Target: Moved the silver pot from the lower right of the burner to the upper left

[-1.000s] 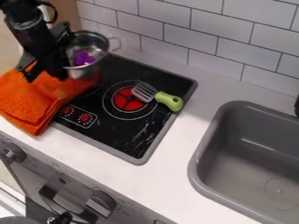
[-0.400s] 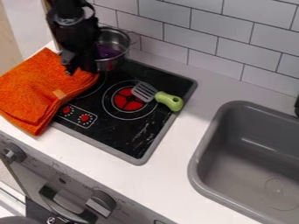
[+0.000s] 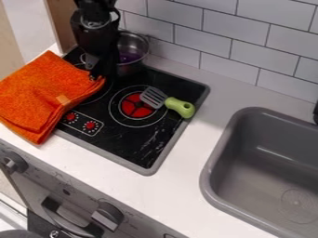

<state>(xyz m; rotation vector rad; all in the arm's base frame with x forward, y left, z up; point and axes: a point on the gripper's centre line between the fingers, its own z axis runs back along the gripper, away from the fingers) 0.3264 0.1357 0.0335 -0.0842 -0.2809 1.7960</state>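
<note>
From above, the one camera looks down at a slant across the stovetop [image 3: 133, 144] toward the far tiled wall [image 3: 214, 35], the sink [image 3: 264, 162] at right.

Black arm [image 3: 93, 10], chunky, with broad rounded housing [image 3: 90, 29]; thin black cable [image 3: 116, 17] looped alongside; black hand [image 3: 104, 73], small grey patch [image 3: 90, 60] on side.

Pot [image 3: 138, 45]: shiny metal. Towel [image 3: 43, 93]: rough orange cloth. Cooktop [image 3: 140, 148]: glossy black. Sink [image 3: 245, 169]: smooth grey, satin. Spatula handle [image 3: 180, 107]: smooth green plastic.
</note>
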